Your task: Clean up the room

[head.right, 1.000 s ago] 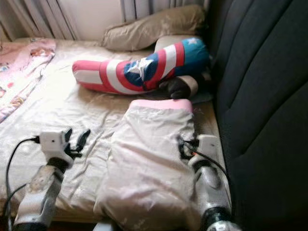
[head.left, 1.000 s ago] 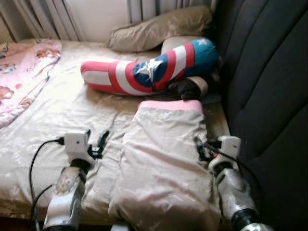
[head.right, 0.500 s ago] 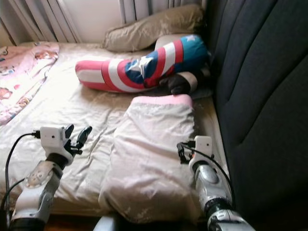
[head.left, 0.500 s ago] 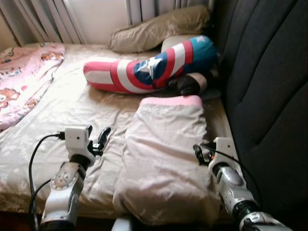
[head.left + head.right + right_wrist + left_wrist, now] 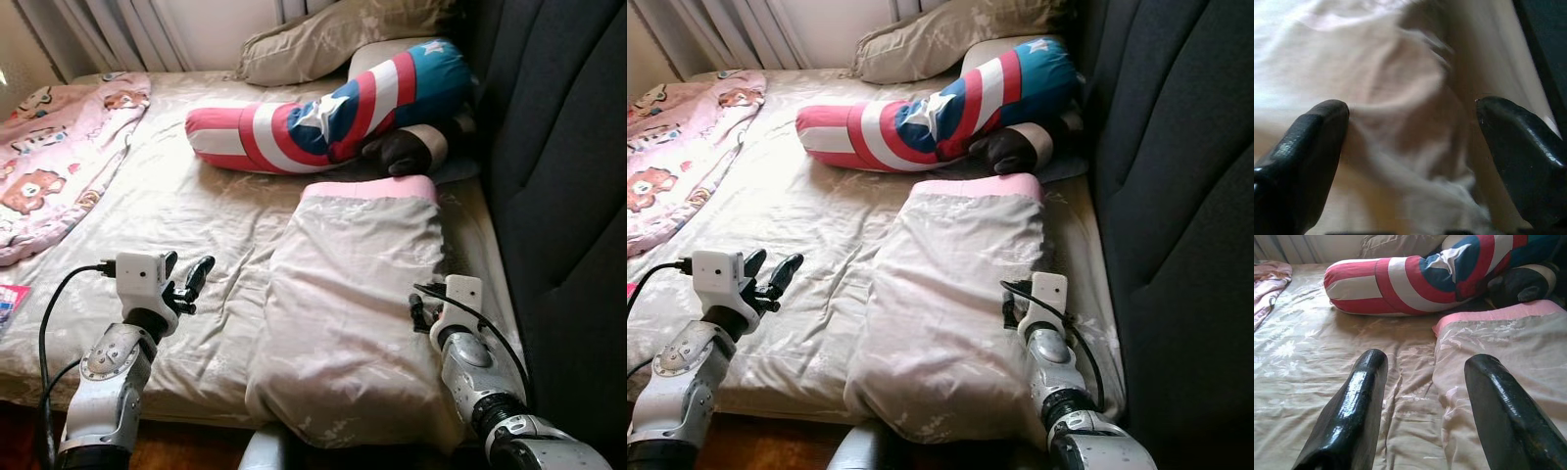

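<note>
A Unitree G1 humanoid stands at the near edge of a bed point(image 5: 196, 211) covered in a beige floral sheet, both silver arms raised over the mattress. The left gripper point(image 5: 186, 279) hovers above the near left part of the sheet, its two black fingers point(image 5: 1359, 396) spread apart with nothing between them. The right gripper point(image 5: 1410, 147) sits at the right edge of a pale folded blanket point(image 5: 358, 294) with a pink band along its far end; the fingers stand wide apart, one pad against the cloth, the other just beside it, clamping nothing. The folded blanket lies lengthwise on the near right of the bed, its near end hanging over the edge. Beyond it, a red, white and blue bolster with a white star point(image 5: 323, 113) lies across the mattress, touching a dark round cushion point(image 5: 407, 152) at its right. A tan pillow point(image 5: 333, 34) rests at the far end beneath the curtains point(image 5: 118, 29). A pink cartoon-print quilt point(image 5: 59, 157) is bunched along the left. A dark upholstered headboard point(image 5: 563, 166) rises on the right
</note>
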You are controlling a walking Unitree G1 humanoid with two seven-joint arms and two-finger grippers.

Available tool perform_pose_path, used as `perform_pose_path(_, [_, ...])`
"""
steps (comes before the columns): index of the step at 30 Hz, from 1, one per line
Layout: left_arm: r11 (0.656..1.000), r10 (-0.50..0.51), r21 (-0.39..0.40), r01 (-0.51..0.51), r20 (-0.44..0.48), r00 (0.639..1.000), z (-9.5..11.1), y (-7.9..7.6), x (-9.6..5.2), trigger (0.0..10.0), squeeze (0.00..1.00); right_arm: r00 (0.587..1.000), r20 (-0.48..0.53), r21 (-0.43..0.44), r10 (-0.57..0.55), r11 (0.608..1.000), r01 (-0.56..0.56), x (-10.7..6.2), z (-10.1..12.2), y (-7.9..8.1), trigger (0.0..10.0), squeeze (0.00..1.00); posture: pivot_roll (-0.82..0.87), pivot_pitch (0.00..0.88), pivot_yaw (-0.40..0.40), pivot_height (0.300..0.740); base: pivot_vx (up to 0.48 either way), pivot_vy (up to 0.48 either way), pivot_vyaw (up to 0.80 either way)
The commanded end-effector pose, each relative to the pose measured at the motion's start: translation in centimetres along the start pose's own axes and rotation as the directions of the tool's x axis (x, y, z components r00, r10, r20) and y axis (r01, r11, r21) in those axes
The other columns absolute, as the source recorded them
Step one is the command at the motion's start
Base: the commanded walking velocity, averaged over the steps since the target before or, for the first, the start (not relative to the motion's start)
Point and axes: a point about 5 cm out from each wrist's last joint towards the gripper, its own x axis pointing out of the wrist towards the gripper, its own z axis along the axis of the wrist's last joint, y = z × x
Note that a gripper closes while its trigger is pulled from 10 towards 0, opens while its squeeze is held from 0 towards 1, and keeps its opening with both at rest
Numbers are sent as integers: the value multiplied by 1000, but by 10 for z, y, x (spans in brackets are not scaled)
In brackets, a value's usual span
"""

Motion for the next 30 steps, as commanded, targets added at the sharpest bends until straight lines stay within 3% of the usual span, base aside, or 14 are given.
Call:
perform_pose_path(1, [1000,11,-7,-11,-4,1000,2,8,-3,10000,0,1000,-25,6,3,1000,-3,-1,-5,2,10000,1000,176,118,119,653,0,0,0])
perform_pose_path(5, [1000,8,-4,-8,-3,1000,4,9,-3,10000,0,999,-34,2,-17,1000,17,-1,-6,-3,10000,1000,179,114,122,653,0,0,0])
perform_pose_path(6, [1000,7,-2,-7,-4,1000,5,9,-3,10000,0,999,-45,5,-15,1000,15,-1,-7,-4,10000,933,179,113,122,653,0,0,0])
perform_pose_path(7, [1000,6,-1,-6,-4,1000,5,9,-3,10000,0,998,-58,10,-8,1000,9,-1,-9,-4,10000,725,180,112,122,653,0,0,0])
perform_pose_path(8, [1000,5,0,-5,-4,1000,5,9,-4,10000,0,996,-87,36,17,999,-14,-1,-12,-2,10000,0,180,110,122,653,0,0,0])
perform_pose_path(10, [1000,6,0,-6,-3,1000,6,9,-4,10000,0,992,-116,68,40,997,-32,-2,-17,-2,10000,0,182,106,119,653,0,0,0])
perform_pose_path(13, [1000,8,2,-8,-3,1000,6,9,-4,10000,0,992,-128,3,23,1000,-23,-2,-18,-7,10000,0,182,106,119,653,0,0,0])
perform_pose_path(23, [1000,13,3,-13,-16,1000,4,10,-11,10000,0,970,-242,-49,30,998,-43,-6,-35,-10,10000,0,192,106,122,653,0,0,0])
perform_pose_path(30, [1000,16,7,-16,-21,1000,4,12,-13,10000,0,955,-293,-15,41,999,-47,-10,-46,-8,10000,0,198,108,124,653,0,0,0])
